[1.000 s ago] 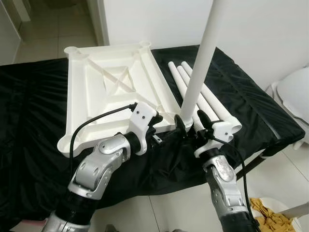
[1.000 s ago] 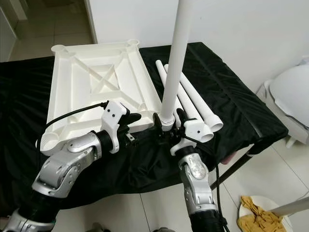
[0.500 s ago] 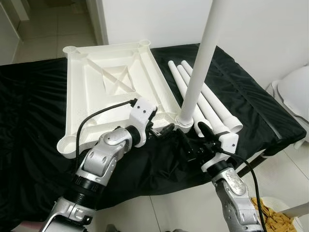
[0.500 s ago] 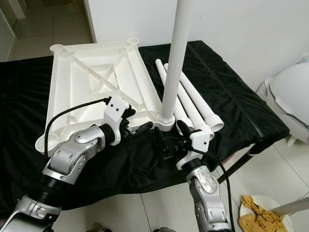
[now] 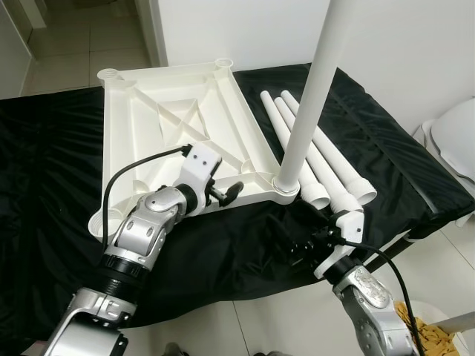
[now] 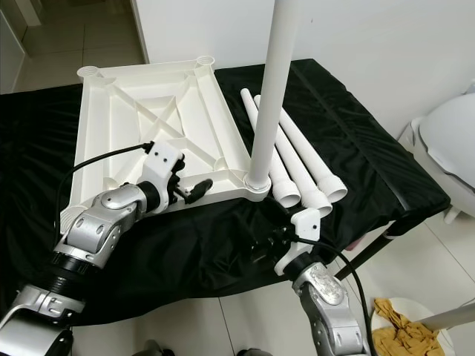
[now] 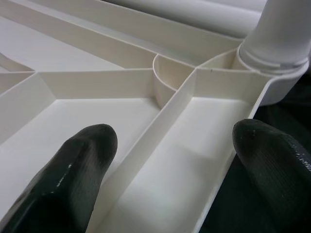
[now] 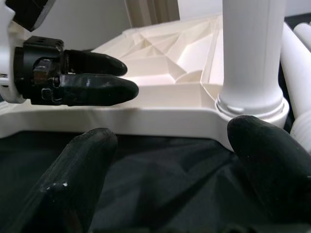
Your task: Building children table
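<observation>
A white children's tabletop (image 5: 163,126) lies upside down on a table covered in black cloth (image 5: 44,170). One white leg (image 5: 308,104) stands upright in the near right corner socket (image 5: 286,185). Three loose legs (image 5: 319,159) lie on the cloth to its right. My left gripper (image 5: 226,193) is open, and its fingers (image 7: 73,170) straddle the tabletop's near rim, left of the socket. My right gripper (image 5: 308,248) is open and holds nothing. It hovers over the cloth in front of the standing leg (image 8: 252,58), apart from it.
A white rounded seat (image 5: 456,141) stands to the right of the table. On the floor by the near right corner, a yellow rag lies in a white bowl (image 5: 427,330). A wall runs behind the table, with a tiled doorway (image 5: 82,30) at the back left.
My right gripper has let go of the standing leg's base and drawn back toward me. The left gripper has slid left along the near rim. The leg stays upright.
</observation>
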You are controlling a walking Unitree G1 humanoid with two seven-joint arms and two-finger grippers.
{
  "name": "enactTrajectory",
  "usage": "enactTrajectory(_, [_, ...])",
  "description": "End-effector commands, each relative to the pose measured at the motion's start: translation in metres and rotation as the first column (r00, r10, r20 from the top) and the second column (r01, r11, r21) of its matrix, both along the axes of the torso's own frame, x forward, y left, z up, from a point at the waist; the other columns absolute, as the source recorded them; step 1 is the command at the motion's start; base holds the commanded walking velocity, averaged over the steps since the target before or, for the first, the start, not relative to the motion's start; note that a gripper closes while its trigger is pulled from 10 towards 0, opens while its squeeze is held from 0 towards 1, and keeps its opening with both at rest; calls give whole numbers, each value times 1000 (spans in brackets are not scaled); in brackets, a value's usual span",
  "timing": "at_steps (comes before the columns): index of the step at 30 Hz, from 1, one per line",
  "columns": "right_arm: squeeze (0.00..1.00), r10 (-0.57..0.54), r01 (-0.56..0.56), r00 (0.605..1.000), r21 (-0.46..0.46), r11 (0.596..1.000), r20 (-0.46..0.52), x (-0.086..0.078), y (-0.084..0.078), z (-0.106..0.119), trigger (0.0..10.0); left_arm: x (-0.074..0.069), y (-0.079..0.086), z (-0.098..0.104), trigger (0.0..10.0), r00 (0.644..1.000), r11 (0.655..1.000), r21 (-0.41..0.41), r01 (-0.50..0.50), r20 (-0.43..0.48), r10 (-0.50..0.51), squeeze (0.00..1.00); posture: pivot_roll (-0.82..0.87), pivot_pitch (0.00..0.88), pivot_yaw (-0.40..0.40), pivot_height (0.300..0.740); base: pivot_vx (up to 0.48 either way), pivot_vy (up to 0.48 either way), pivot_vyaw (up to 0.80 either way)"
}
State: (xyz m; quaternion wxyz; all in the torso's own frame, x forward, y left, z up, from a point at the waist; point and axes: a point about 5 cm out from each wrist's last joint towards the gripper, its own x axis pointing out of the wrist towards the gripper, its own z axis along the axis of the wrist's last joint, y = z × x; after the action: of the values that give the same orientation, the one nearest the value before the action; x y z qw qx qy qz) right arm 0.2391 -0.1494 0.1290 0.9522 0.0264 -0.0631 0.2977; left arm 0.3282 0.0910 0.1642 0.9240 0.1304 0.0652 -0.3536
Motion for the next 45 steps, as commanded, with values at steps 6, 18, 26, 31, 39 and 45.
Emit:
enactTrajectory(6, [0, 23, -24, 999, -14, 1000, -27, -3, -4, 0, 10000, -21, -14, -7, 10000, 976, 977, 8, 214, -27, -214, 0, -110, 107, 12, 740, 0, 0, 0])
enactTrajectory(18, [0, 37, -39, 999, -45, 998, -34, 1, -7, 1, 10000, -16, -12, -24, 10000, 987, 982, 108, 156, -66, -149, 0, -108, 97, 10, 740, 0, 0, 0])
enactTrajectory(26, [0, 34, -36, 999, -51, 998, -36, 1, -6, 0, 10000, 0, -4, -21, 10000, 998, 996, 86, -6, -65, 11, 0, -115, 93, 14, 740, 0, 0, 0])
enactTrajectory(31, [0, 36, -38, 999, -71, 997, -36, 2, -8, 0, 10000, 6, 3, -30, 10000, 988, 984, 160, -77, -117, 96, 0, -115, 87, 14, 740, 0, 0, 0])
enactTrajectory(39, [0, 41, -44, 999, -90, 995, -35, 5, -9, 0, 10000, 2, 9, -44, 0, 974, 976, 203, -79, -192, 118, 0, -108, 86, 13, 740, 0, 0, 0])
enactTrajectory(45, [0, 49, -52, 998, -103, 993, -32, 8, -9, 0, 10000, -1, 14, -46, 0, 970, 971, 223, -89, -202, 135, 0, -96, 92, 8, 740, 0, 0, 0])
